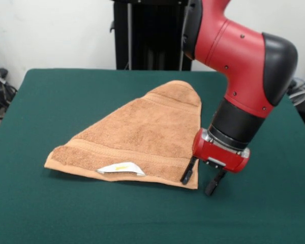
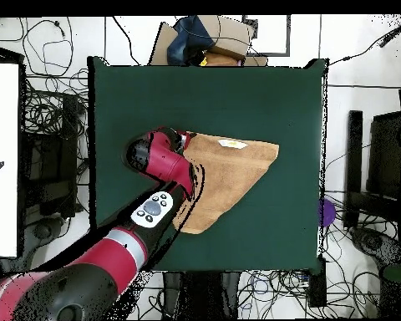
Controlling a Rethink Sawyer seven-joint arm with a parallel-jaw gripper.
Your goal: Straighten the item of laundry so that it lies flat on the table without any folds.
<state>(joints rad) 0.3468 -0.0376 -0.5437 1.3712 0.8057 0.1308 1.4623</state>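
The tan towel point(image 1: 142, 132) lies on the green table point(image 1: 51, 101) folded over into a rough triangle, with its point toward the robot. Its white label with a yellow mark point(image 1: 121, 168) shows at the near edge. My gripper point(image 1: 201, 180) is down at the towel's near right corner with its fingers apart. One finger point(image 1: 188, 173) is over the corner and the other stands on the bare table just beside it. It holds nothing. In the overhead view the towel point(image 2: 233, 171) lies mid-table point(image 2: 296, 100), and the arm point(image 2: 158, 159) covers its left end and the gripper shows there.
The black pedestal point(image 1: 147, 35) stands behind the table's far edge. In the overhead view, a cardboard box point(image 2: 212, 38) sits beyond one table edge, a white surface point(image 2: 2, 159) lies at the left, and cables run around the table.
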